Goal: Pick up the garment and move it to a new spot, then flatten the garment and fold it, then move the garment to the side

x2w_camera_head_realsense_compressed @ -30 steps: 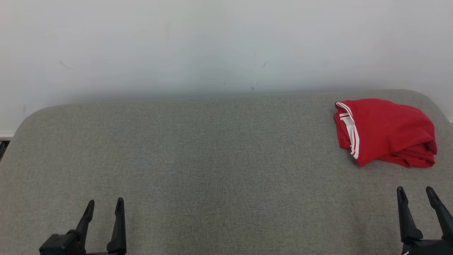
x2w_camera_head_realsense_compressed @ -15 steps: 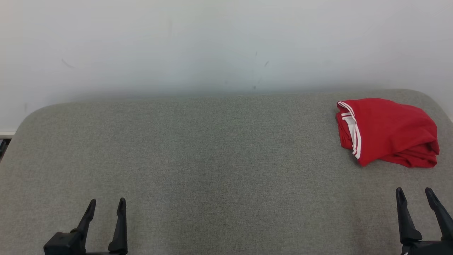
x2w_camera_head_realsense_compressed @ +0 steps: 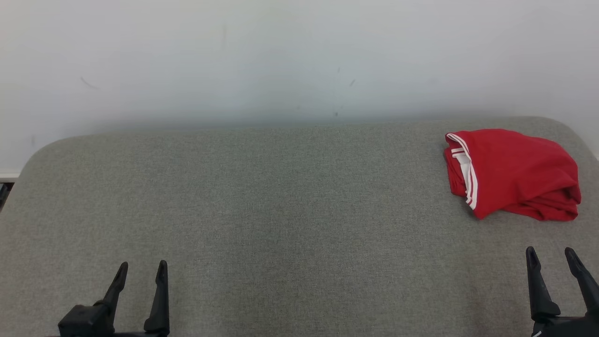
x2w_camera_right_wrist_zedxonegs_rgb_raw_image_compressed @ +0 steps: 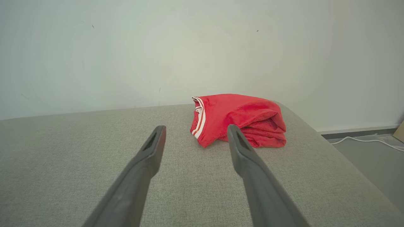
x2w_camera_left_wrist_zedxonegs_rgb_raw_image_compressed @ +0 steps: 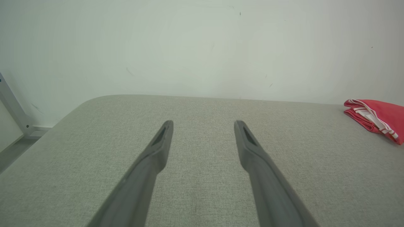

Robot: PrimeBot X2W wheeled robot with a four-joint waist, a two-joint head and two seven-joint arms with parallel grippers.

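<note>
A grey fabric-covered worktop [x2w_camera_head_realsense_compressed: 281, 210] with rounded corners stands against a plain white wall [x2w_camera_head_realsense_compressed: 281, 56]. The red garment [x2w_camera_head_realsense_compressed: 514, 173] lies bunched in a loose, folded heap at the worktop's far right corner, close to the right edge and a little in from the far edge. Its white-striped trim [x2w_camera_head_realsense_compressed: 469, 182] runs down the side that faces the middle of the worktop, and creased layers show along its near edge.

The right gripper [x2w_camera_head_realsense_compressed: 549, 250] hovers by the near right corner, nearer the robot than the garment and apart from it. Its fingers are spread and grasp nothing; in the right wrist view the garment [x2w_camera_right_wrist_zedxonegs_rgb_raw_image_compressed: 243, 116] sits beyond the fingertips, partly behind one finger [x2w_camera_right_wrist_zedxonegs_rgb_raw_image_compressed: 249, 157].

The left gripper [x2w_camera_head_realsense_compressed: 142, 264] is by the near edge on the left side, well apart from the garment, fingers likewise parted and empty over bare fabric.

A white cable [x2w_camera_right_wrist_zedxonegs_rgb_raw_image_compressed: 363, 140] lies on the floor past the right edge.
</note>
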